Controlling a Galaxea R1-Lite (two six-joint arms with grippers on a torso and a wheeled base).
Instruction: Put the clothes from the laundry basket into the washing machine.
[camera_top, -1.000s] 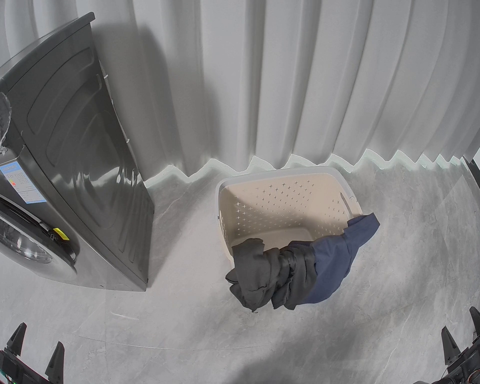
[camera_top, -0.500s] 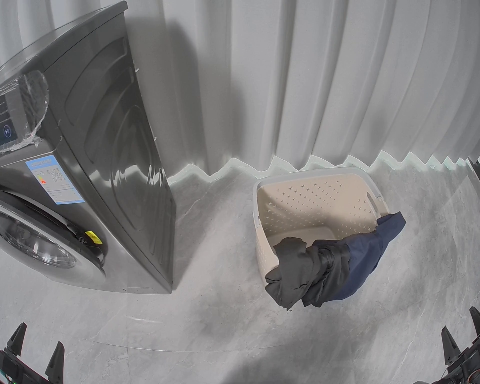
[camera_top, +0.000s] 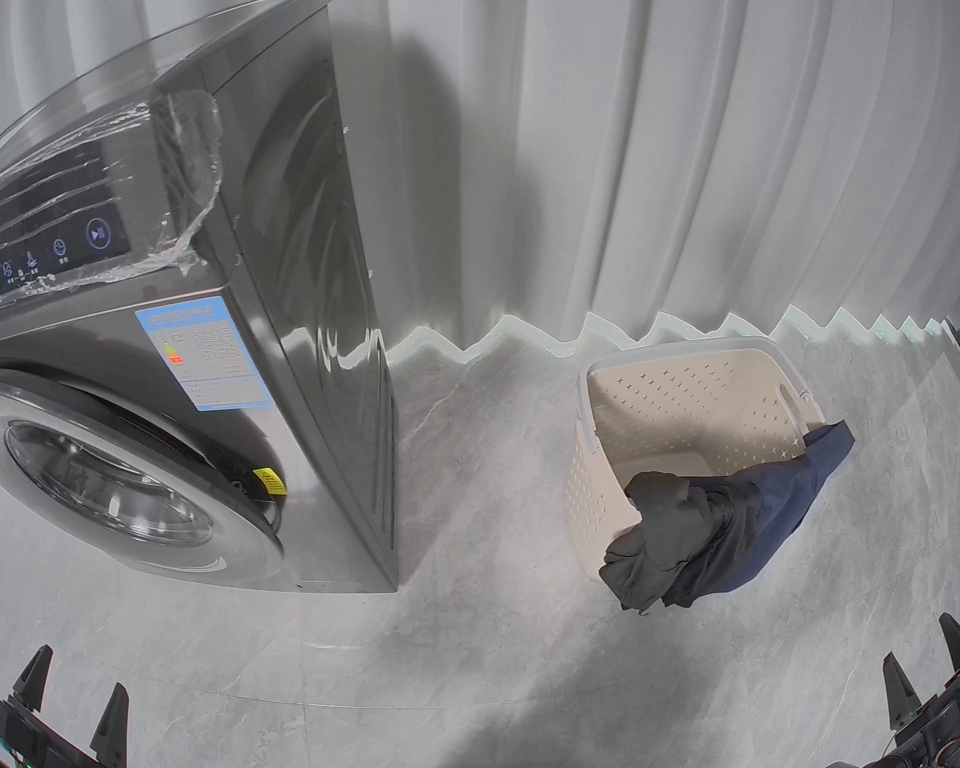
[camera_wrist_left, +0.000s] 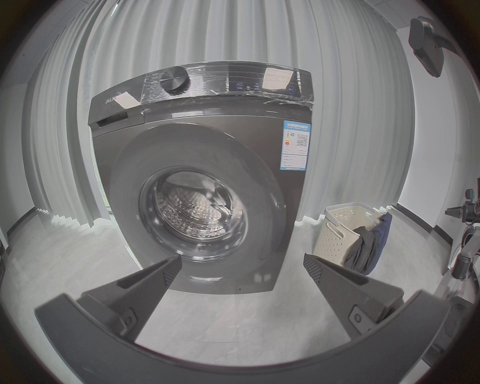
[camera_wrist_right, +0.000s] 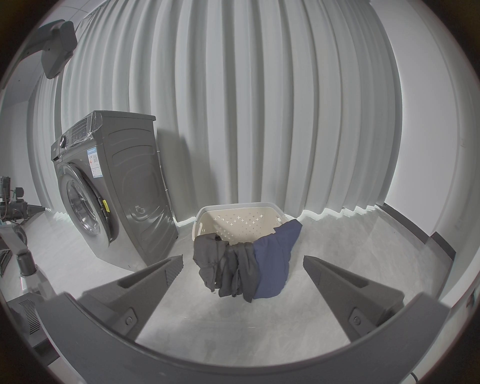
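Where the clothes (camera_top: 710, 535), dark grey bunched against navy, drape over the near rim of the laundry basket (camera_top: 690, 352), their long axis follows that rim, grey end toward the washing machine (camera_top: 300, 300). The basket stands on a pale grey stone-look floor (camera_top: 480, 620) before a white pleated curtain (camera_top: 650, 150), the machine well apart to its left. The left gripper (camera_top: 80, 670) and right gripper (camera_top: 916, 640) sit low, jaws wide apart, holding nothing.

Backdrop: pleated white floor-length curtain (camera_top: 650, 150), bright glow along hem. Underfoot: glossy grey marble-look floor (camera_top: 480, 640). At side: plain white wall (camera_wrist_right: 430, 150), dark baseboard (camera_wrist_right: 415, 227) below.
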